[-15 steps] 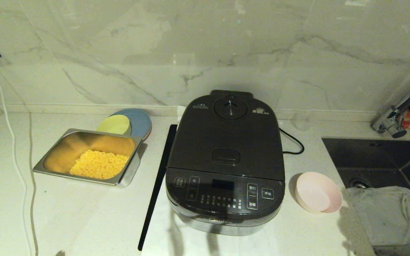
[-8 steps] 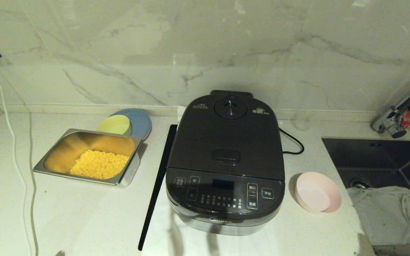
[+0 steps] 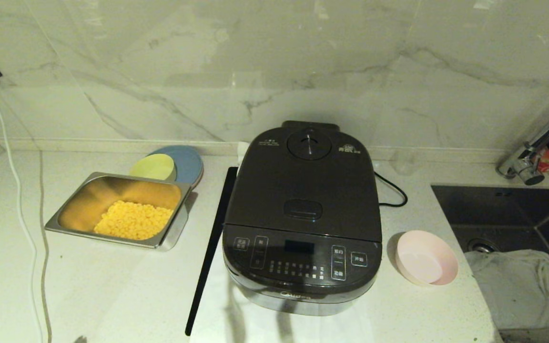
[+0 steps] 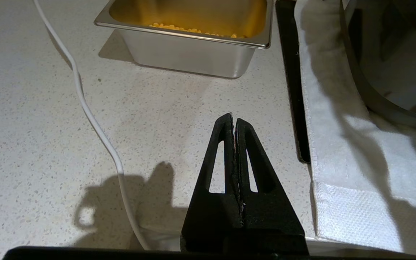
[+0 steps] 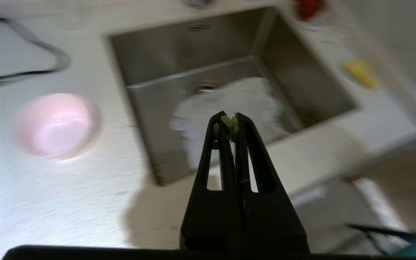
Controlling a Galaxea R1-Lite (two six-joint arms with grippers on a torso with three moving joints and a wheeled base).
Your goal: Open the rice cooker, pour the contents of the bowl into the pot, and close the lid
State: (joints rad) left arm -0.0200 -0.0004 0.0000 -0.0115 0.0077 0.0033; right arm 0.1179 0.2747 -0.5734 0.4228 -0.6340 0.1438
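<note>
Two grippers show, each only in its own wrist view; neither arm enters the head view. The left gripper (image 4: 234, 121) hangs low over the speckled counter (image 3: 112, 295), fingers pressed together on nothing, with a white cable (image 4: 96, 119) trailing beside it. The right gripper (image 5: 228, 121) is likewise closed tip to tip, and a few green bits (image 5: 229, 126) cling at its tips; it is poised above the counter edge near the sink (image 5: 208, 79), holding no object.

Head view, centre: the cooker (image 3: 303, 224), black, on a white cloth (image 3: 217, 314), its lid (image 3: 305, 186) down and flush with the body, so the pot is hidden. The touch panel faces the lower edge of the frame. A black power cord (image 3: 391, 190) loops out from the cooker's right side.

Head view, lower right of the cooker: the bowl (image 3: 426, 264), pale pink, upright on the counter, just beside the cooker but not touching it. Its inside looks bare. In the right wrist view it appears blurred at the left of the frame.

Head view, left of centre: a steel tray (image 3: 65, 224) with yellow corn (image 3: 134, 221) heaped in its nearer part. Behind it, toward the upper right, a yellow bowl (image 3: 153, 166) sits on a blue plate (image 3: 188, 162).

Head view, right edge: the sink with a crumpled grey rag (image 3: 517, 290) in it, and a tap (image 3: 532, 152) above.

A black strip (image 3: 210, 247) runs along the cloth's left edge.
</note>
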